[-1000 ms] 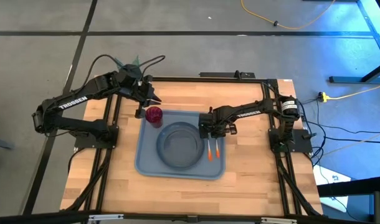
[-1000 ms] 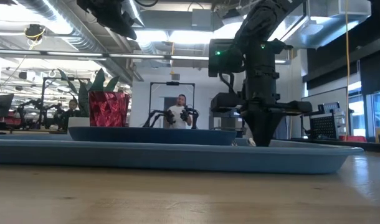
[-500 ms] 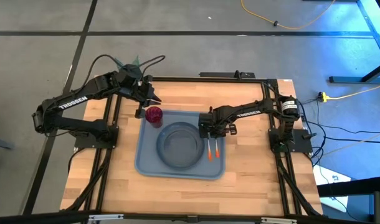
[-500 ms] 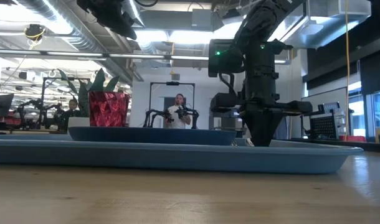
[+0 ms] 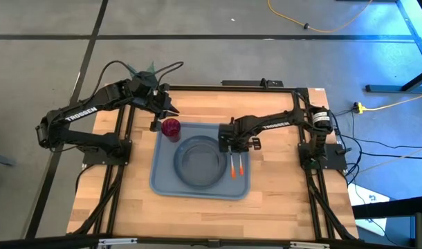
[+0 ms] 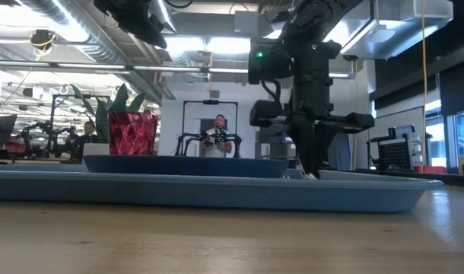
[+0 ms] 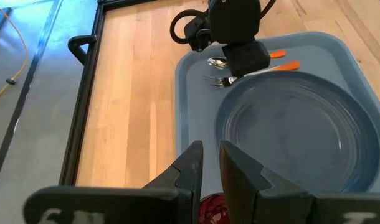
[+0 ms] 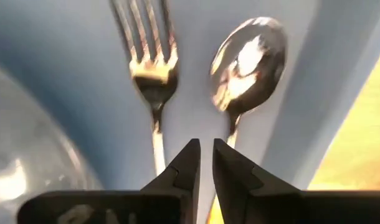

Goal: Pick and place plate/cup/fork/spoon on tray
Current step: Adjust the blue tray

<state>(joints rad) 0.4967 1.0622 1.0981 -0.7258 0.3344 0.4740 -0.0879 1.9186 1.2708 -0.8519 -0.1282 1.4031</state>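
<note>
High view looks straight down, low view skims level; both share the tray (image 5: pixel 162 181) (image 6: pixel 217 190).

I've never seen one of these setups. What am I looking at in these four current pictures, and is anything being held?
Two dark robot arms work at a wooden table. One picture looks down from above, one looks level across the table top, and two come from cameras on the arms' wrists.

On the table lies a tray. On it are a plate, a red cup, a fork and a spoon, the last two side by side.

The right pincer hangs just above the fork and spoon, its fingers nearly together with nothing between them. The left pincer hangs over the cup, also nearly shut and empty. So nothing is held.
</note>
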